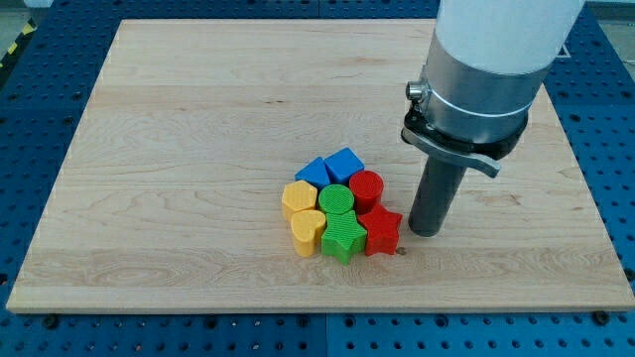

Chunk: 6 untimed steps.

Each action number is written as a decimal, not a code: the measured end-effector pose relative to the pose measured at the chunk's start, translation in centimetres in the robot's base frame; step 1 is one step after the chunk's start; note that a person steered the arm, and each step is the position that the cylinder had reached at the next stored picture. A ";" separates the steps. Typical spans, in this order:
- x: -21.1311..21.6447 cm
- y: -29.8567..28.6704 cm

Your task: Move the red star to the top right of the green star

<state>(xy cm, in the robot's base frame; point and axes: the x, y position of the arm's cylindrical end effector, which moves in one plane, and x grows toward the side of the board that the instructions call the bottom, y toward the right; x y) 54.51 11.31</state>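
Note:
The red star [380,231] lies at the right end of a tight cluster of blocks near the middle of the board. It touches the right side of the green star [342,237]. My tip [427,233] stands just to the right of the red star, with a small gap between them. The arm's wide grey and white body comes down from the view's top right.
The cluster also holds a red cylinder [366,186], a green cylinder [337,198], two blue blocks [331,167], a yellow hexagon [298,198] and a yellow heart [309,230]. The wooden board [179,119] lies on a blue pegboard.

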 end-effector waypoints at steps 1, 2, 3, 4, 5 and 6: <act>0.2 0.4; 0.3 -3.0; 0.4 -6.7; 0.4 -9.1; 0.4 -8.5; 0.4 -11.1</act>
